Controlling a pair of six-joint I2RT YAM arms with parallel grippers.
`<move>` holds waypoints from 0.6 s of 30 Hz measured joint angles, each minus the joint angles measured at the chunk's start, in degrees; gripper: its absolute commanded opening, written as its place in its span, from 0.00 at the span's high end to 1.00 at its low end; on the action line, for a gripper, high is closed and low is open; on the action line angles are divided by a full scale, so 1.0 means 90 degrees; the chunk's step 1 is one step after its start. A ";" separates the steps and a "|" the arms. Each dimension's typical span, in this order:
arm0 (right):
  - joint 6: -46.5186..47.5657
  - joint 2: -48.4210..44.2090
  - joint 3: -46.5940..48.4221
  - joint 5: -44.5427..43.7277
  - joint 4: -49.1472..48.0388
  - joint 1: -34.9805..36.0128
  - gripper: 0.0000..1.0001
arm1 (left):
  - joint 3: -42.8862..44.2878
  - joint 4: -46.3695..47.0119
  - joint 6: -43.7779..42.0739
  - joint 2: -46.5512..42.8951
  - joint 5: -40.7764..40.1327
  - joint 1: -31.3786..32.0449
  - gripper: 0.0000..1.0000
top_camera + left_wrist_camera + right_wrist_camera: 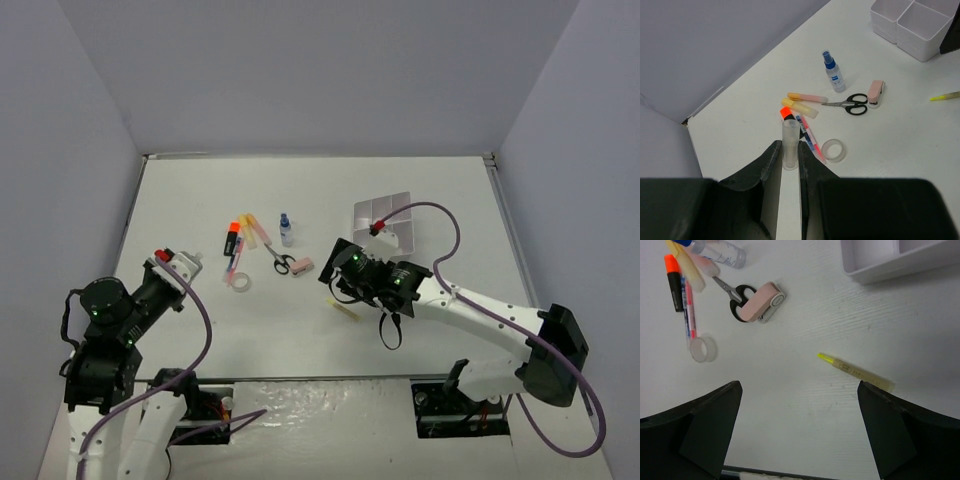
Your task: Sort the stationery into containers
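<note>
While poised low over the tabletop (260,335), held the right end effector (798,385) spread wide and released, gripping nothing. Had the thin yellow stick (855,371) lying flat right below, between the two fingers in the wrist view, nearer one side and touching neither.

Over on the other side, had the left end effector (790,146) clenched on a small clear tube (790,131), poking out past the tips, up above the tabletop and well back from the pile.

Showed the rest of the stationery in a loose cluster mid-tabletop: black-handled scissors (850,103) with the pink stapler (876,93) right against the handles, blue-capped bottle (832,72) just beyond, pink highlighter (807,96) and yellow highlighter (801,109) side by side, orange highlighter (786,113) next to them, clear tape ring (833,150) on the near edge of the group.

Had the white organiser tray (912,46) off to the right of that cluster, on the far side of the right arm, and every one of those pieces down on the tabletop outside it.
</note>
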State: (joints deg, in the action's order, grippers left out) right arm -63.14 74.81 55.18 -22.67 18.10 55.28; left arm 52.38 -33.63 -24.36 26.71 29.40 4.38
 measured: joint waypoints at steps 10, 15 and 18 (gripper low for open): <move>0.5012 0.0656 0.1291 0.2030 0.0124 -0.1280 0.25 | -0.0110 0.0611 -0.0581 0.1028 0.1072 0.0000 1.00; 0.6495 0.1534 0.1425 0.2731 0.0561 -0.1571 0.23 | -0.0574 0.0974 -0.1683 0.0944 0.0934 0.0000 1.00; 0.7048 0.2178 0.1460 0.2998 0.0768 -0.1237 0.23 | -0.1122 0.1334 -0.2453 0.0563 0.0786 0.0000 1.00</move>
State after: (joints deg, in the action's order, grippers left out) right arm 0.30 94.41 68.32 4.31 25.01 44.15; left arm 42.28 -21.62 -46.44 31.78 36.48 4.38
